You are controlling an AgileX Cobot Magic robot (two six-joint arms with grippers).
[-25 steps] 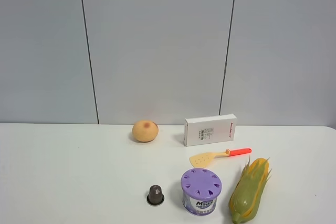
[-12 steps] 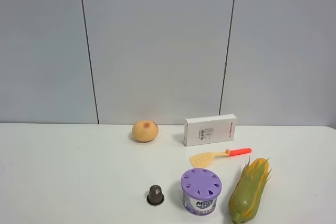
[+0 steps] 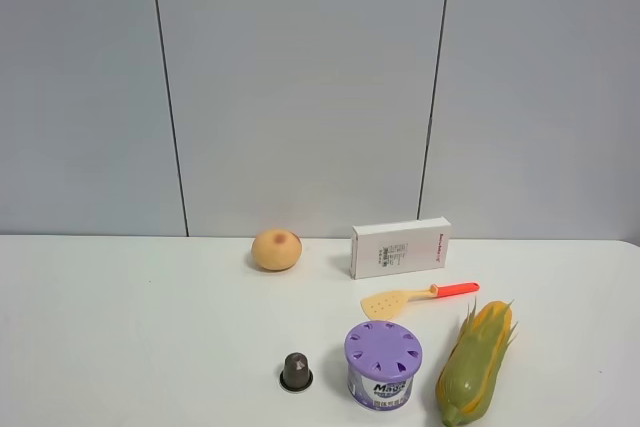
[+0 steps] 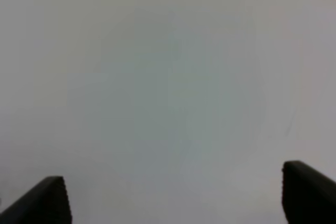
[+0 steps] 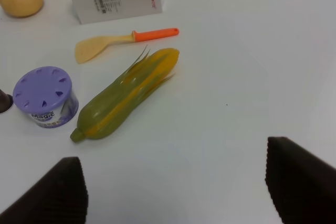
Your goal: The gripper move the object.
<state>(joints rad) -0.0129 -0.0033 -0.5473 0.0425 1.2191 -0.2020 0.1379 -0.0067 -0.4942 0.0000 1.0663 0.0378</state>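
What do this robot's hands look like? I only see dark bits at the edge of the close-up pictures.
Only the fingers show. On the left gripper, the fingers are black wedges with fine ridges along the inner edge. On the right gripper, the fingers are dark brownish-black, blunt and blurred. No cables, markings or arm bodies are visible, and the high view shows no arm at all.

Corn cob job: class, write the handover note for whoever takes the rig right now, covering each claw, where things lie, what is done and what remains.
Left claw: open, over bare white table, holding nothing.
Right claw: open, empty, above the table short of the corn cob.
Corn cob lies flat at the near right, beside the purple can, with the spatula just behind it.
Done: nothing yet; the cob is ungrasped.
Left: bring the right claw over the cob, grip it, move it.
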